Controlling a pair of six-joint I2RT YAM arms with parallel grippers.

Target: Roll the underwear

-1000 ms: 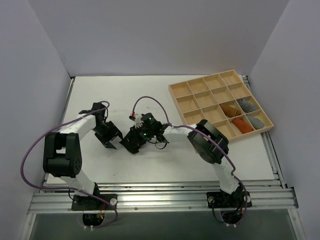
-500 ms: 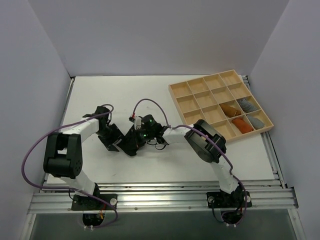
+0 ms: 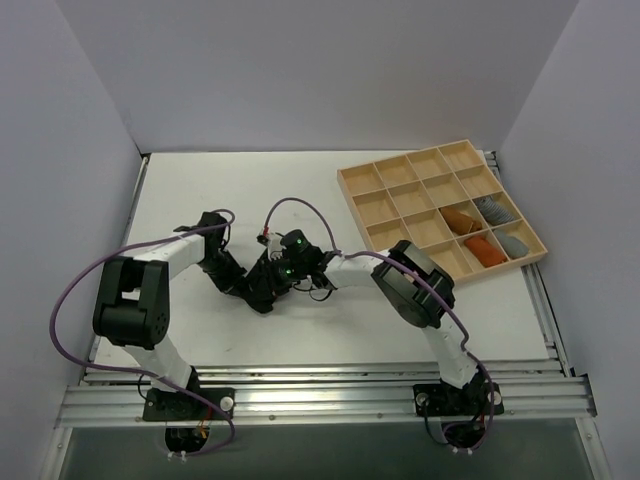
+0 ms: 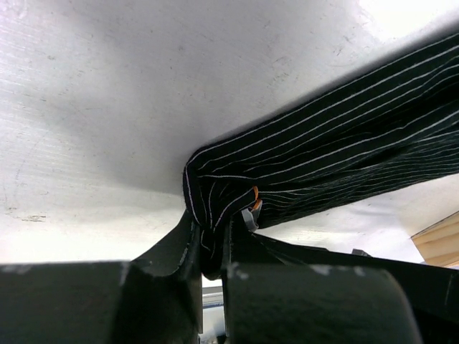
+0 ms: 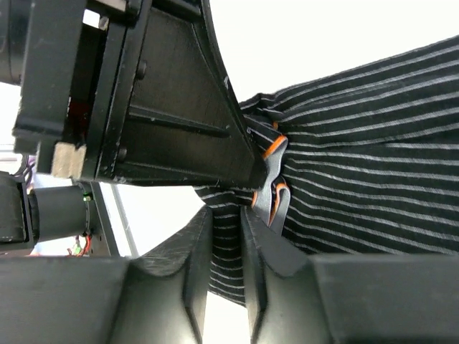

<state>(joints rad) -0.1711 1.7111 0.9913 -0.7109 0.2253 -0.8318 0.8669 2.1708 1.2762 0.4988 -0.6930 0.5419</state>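
The underwear (image 3: 262, 290) is a small black bundle with thin pale stripes, lying mid-table between the two grippers. In the left wrist view the underwear (image 4: 323, 150) stretches away to the right, and my left gripper (image 4: 212, 240) is shut on a bunched fold at its end. My left gripper (image 3: 243, 284) meets the bundle from the left. From the right comes my right gripper (image 3: 278, 278). In the right wrist view my right gripper (image 5: 228, 240) is shut on a strip of the underwear (image 5: 373, 179). The left gripper's black finger (image 5: 179, 122) sits just above it, touching the same fold.
A wooden tray (image 3: 346, 181) of square compartments stands at the back right. Orange rolls (image 3: 460, 218) and grey rolls (image 3: 492, 210) fill its right-hand compartments. White walls close in the table on three sides. Purple cables loop off both arms.
My left gripper has moved a little way down onto the underwear and gone from open to shut on its fold. The right gripper has stayed on the garment.
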